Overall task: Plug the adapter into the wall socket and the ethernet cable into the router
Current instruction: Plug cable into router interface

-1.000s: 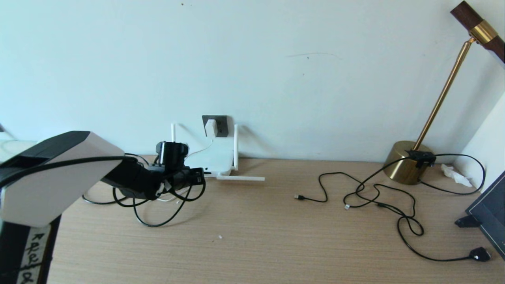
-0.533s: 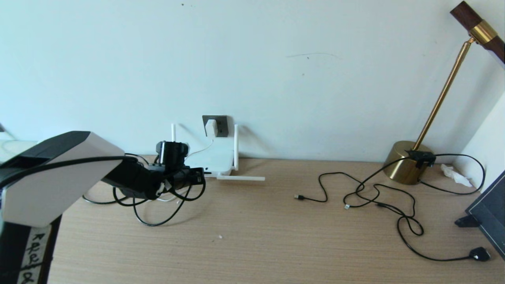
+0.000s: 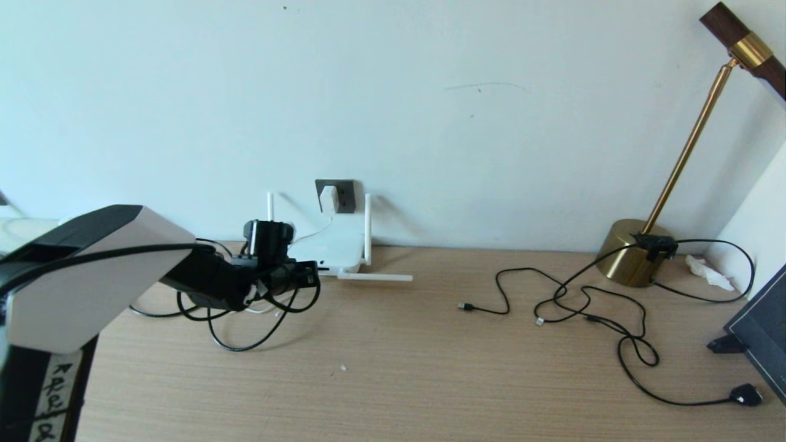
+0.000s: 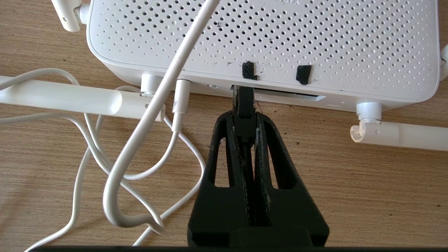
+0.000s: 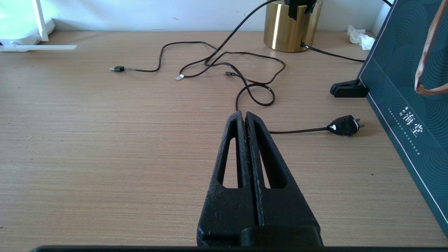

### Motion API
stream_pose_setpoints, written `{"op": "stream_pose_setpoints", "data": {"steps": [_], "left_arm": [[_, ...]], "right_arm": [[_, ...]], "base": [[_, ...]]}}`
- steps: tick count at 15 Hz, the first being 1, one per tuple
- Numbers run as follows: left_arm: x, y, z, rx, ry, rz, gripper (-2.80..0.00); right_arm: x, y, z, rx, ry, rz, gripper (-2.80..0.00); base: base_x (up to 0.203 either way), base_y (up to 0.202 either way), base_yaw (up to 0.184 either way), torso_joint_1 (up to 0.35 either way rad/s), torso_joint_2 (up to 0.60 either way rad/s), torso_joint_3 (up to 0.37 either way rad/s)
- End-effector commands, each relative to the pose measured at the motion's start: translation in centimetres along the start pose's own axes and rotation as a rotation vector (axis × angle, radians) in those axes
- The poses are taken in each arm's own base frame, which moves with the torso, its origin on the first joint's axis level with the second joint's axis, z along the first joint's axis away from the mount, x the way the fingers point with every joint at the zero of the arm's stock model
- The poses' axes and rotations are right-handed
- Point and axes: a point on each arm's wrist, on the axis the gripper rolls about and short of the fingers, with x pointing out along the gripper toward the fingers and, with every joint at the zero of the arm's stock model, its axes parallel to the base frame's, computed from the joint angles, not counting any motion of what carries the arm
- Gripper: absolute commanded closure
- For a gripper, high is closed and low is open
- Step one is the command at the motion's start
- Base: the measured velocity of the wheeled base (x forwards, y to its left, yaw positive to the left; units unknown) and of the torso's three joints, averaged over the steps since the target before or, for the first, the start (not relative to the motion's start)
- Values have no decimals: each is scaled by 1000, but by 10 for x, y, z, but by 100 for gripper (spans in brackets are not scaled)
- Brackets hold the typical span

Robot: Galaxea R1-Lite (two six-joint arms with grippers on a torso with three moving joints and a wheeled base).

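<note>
The white adapter [image 3: 328, 198] sits in the dark grey wall socket [image 3: 345, 196] on the wall. Below it the white router [image 3: 328, 248] lies on the table, seen close in the left wrist view [image 4: 262, 38]. My left gripper [image 3: 310, 274] [image 4: 244, 117] is shut on the ethernet cable's black plug [image 4: 245, 105]. The plug's front end is in the left end of the router's port slot [image 4: 287, 94]. The black ethernet cable [image 3: 245, 345] loops on the table under my left arm. My right gripper [image 5: 244, 115] is shut and empty, low over the table on the right.
One router antenna [image 3: 374, 278] lies flat on the table. The adapter's white cords [image 4: 115, 168] curl beside my left gripper. Thin black cables [image 3: 583, 307], a dark plug [image 3: 746, 395], a brass lamp base [image 3: 635, 252] and a dark green bag [image 5: 406, 91] occupy the right side.
</note>
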Motion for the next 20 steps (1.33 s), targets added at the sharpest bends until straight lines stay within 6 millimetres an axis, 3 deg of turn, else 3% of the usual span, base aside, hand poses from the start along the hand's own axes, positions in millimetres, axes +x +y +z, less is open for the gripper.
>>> {"op": "stream_pose_setpoints", "data": {"steps": [1,20], "left_arm": [[1,0,-1,-1,2,1,0],[6,0,-7,1,15,3,0]], "right_arm": [[0,0,0,0,-1,0,0],[0,0,0,0,0,0,0]], "base": [[0,0,0,0,0,0],[0,0,0,0,0,0]]}}
